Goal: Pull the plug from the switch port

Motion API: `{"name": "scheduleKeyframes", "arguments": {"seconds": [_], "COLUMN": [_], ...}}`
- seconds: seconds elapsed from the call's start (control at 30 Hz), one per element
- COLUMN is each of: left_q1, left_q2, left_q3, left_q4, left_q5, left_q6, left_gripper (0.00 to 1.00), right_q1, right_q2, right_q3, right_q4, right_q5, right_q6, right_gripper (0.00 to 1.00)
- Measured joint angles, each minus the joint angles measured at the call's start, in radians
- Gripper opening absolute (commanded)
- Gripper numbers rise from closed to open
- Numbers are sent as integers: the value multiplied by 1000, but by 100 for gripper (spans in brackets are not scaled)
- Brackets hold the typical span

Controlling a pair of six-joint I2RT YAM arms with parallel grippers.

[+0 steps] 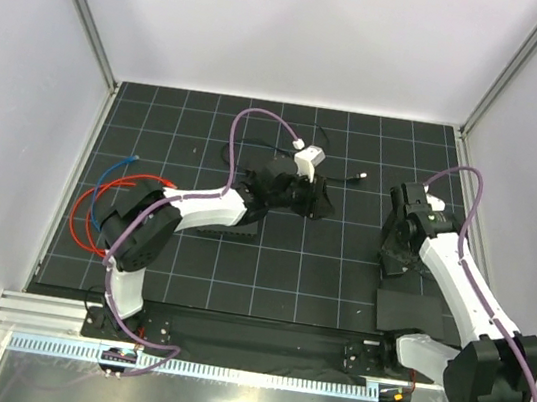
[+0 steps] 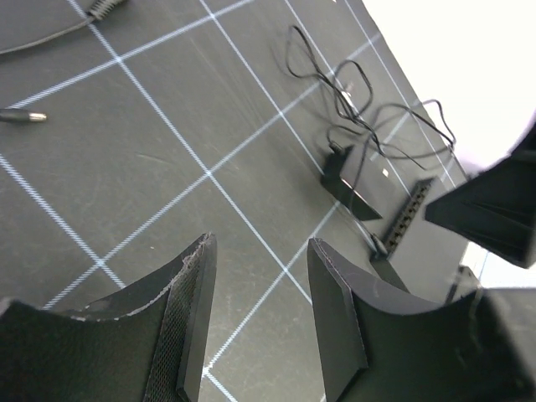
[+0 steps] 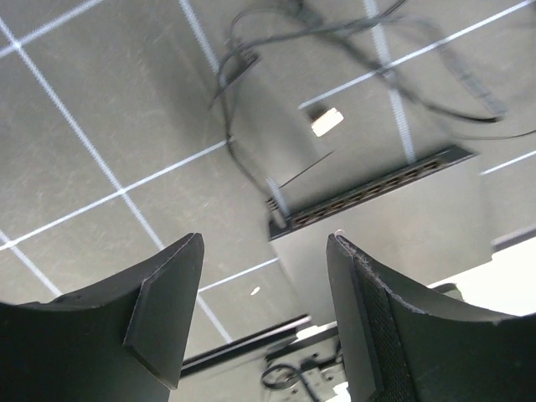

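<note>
The switch (image 1: 419, 312) lies flat near the front right; in the right wrist view (image 3: 402, 243) its socket row faces away from the table's front edge. The plug (image 3: 278, 208), on a thin black cord, sits in the end socket at the left of that row. It also shows in the left wrist view (image 2: 378, 244), beside the switch (image 2: 410, 213). My right gripper (image 1: 398, 246) (image 3: 266, 239) is open and empty above the switch's plug corner. My left gripper (image 1: 300, 191) (image 2: 260, 243) is open and empty over bare mat at mid-table.
A small black power brick (image 2: 360, 176) (image 3: 327, 126) with a tangled thin cord lies just beyond the socket row. A flat black plate (image 1: 229, 228) lies under the left arm. Red and blue wires (image 1: 96, 206) loop at the left edge. A loose barrel connector (image 2: 21, 117) lies on the mat.
</note>
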Motion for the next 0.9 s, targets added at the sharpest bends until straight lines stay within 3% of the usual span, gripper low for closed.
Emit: {"name": "scheduleKeyframes", "arguments": {"seconds": [0.53, 0.9], "left_q1": [-13, -13], "left_q2": [0, 0], "left_q3": [0, 0], "left_q4": [15, 15], "left_q5": [59, 66], "left_q6": [13, 20], "left_gripper": [51, 51], "right_q1": [-83, -347], "right_q2": [92, -33], "right_q3": [-78, -137], "right_q4": [89, 18], "right_q5": [-102, -40], "right_q6": [69, 249], "right_gripper": [64, 62]}}
